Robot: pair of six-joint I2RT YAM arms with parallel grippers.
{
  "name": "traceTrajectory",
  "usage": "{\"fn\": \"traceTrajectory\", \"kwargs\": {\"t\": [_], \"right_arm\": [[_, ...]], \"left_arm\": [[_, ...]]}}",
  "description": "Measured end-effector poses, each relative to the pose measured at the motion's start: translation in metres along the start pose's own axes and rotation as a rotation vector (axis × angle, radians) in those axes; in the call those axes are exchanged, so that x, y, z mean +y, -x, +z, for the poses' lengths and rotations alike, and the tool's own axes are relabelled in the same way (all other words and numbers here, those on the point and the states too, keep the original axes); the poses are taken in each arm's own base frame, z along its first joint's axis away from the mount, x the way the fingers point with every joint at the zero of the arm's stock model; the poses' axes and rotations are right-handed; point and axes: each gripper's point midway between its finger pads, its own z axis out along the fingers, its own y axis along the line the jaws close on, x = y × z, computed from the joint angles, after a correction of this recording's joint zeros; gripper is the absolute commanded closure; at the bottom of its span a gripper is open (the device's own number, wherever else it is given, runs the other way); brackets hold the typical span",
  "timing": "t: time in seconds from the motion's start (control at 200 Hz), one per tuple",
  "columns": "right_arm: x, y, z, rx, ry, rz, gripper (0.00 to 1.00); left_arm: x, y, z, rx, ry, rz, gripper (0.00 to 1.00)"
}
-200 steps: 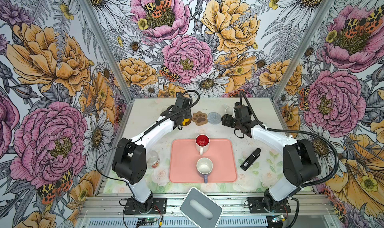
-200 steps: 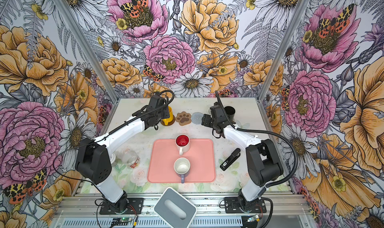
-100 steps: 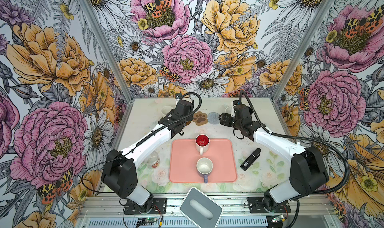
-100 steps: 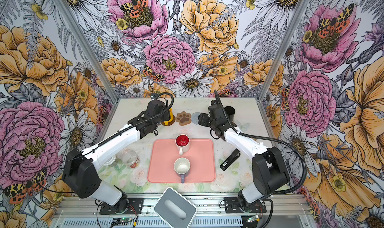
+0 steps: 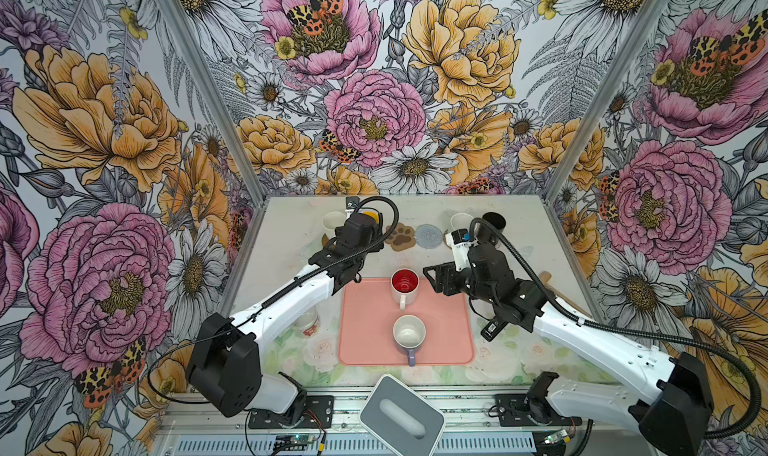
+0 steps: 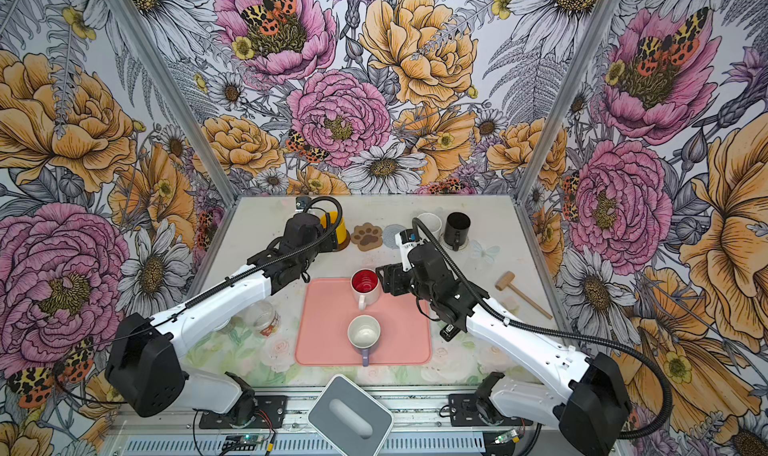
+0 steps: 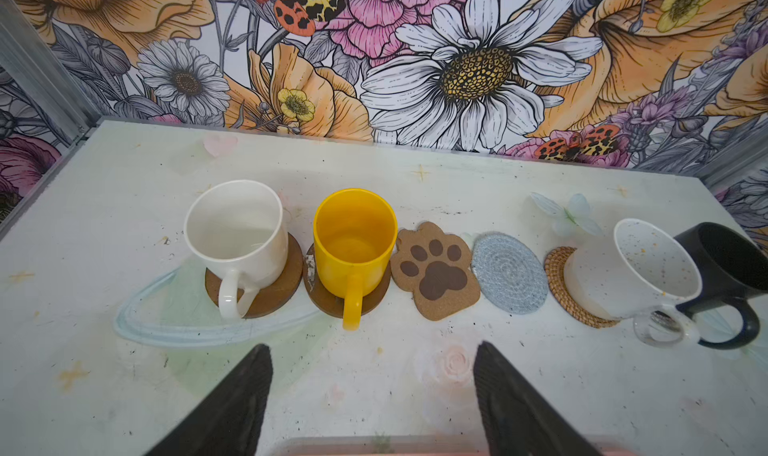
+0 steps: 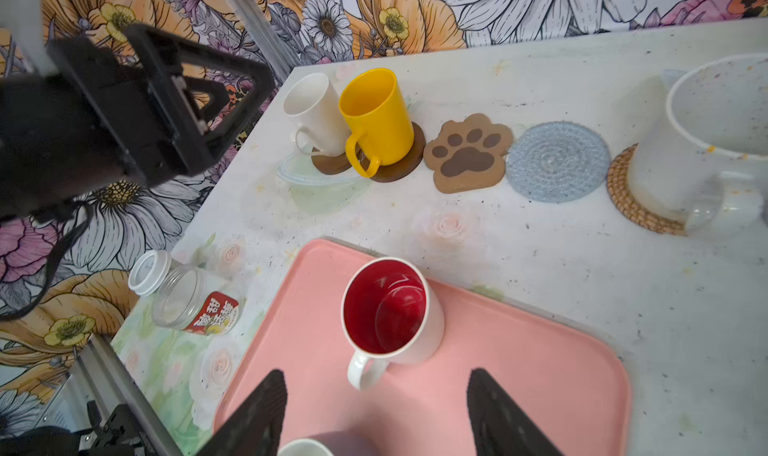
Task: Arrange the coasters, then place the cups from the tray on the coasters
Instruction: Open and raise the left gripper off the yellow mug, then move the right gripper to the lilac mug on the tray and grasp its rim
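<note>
Salmon-pink, the tray lies from the centre of the worktop toward 6 o'clock in both top views. The red-lined mug is at its 12 o'clock edge. The lavender mug is nearer its 6 o'clock edge, with the handle pointing to 6. Along the worktop's 12 o'clock side the paw-print coaster and the grey-blue woven coaster lie bare, side by side, and the black mug stands at about 1 o'clock. The right claw sits just at 3 o'clock of the red-lined mug; whether it touches cannot be told. A wooden mallet lies well apart at the worktop's 3 o'clock. In the left wrist view the left claw has its fingers spread wide with only bare worktop between them, short of the row. In that row the cream-white mug stands on a brown disc and the yellow mug on the second brown disc. Next come the two bare coasters. After them the speckled mug stands on the rattan coaster, with the black mug just beside it. In the right wrist view the right claw's fingers stand apart over the tray, gripping nothing. The red-lined mug is upright just ahead of the tips, its handle turned toward them. A clear jar lies on its side on the worktop beside the tray.
</note>
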Motion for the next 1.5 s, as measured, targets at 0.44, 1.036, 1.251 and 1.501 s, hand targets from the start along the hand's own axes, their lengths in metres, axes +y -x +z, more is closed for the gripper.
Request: {"fn": "traceTrajectory", "kwargs": {"t": [0.44,1.036,1.251,1.501], "right_arm": [[0.05,-0.112,-0.02,0.27,0.075,-0.14,0.31],[0.06,-0.185,-0.013,0.491,0.044,-0.167,0.33],[0.06,-0.197,-0.011,0.531,0.033,-0.155,0.33],[0.053,-0.215,-0.002,0.594,-0.008,-0.154,0.33]], "left_arm": [[0.002,0.003,0.003,-0.013,-0.026,-0.023,0.21],[-0.004,0.001,0.003,-0.001,-0.06,-0.023,0.21],[-0.005,0.0,0.003,0.001,-0.066,-0.024,0.21],[-0.004,0.002,0.004,-0.003,-0.069,-0.029,0.21]]}}
